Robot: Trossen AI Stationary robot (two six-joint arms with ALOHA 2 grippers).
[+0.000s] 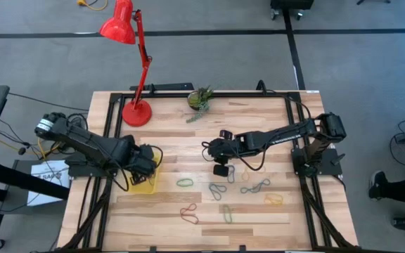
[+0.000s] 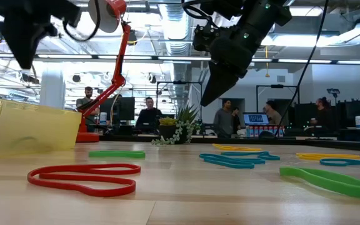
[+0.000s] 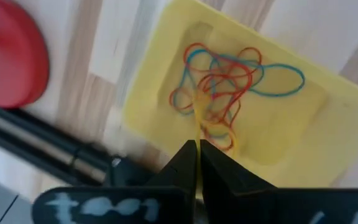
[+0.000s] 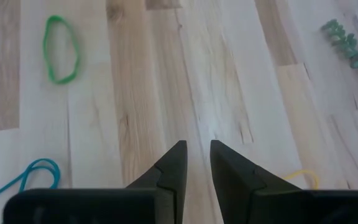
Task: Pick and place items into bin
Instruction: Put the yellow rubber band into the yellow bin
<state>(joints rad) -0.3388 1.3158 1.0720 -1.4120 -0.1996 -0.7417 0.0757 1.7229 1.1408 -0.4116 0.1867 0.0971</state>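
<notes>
Task partly complete. The bin (image 3: 241, 106) sat at the lower left of the high view and already held a tangle of red, blue and yellow rubber bands (image 3: 219, 87). At least 6 loose bands remained on the table (image 1: 259, 112), spread across the lower centre and lower right of the high view: a green loop (image 1: 184, 183), a red twisted loop (image 1: 189, 213), blue-green bands (image 1: 218, 190) and a yellow band (image 1: 273, 199).

The left gripper (image 1: 145, 163) hovered over the bin, fingers pressed together; in the left wrist view a thin yellow strand ran up to the fingertips (image 3: 191, 152), and whether it was pinched could not be told. The left arm reached in from the frame's left edge.

The right gripper (image 1: 221, 169) hung near the centre of the high view, arm stretched leftward from its base at right, jaws narrowly parted and empty, pointing down at bare wood; it was clear of the table in the low view
</notes>
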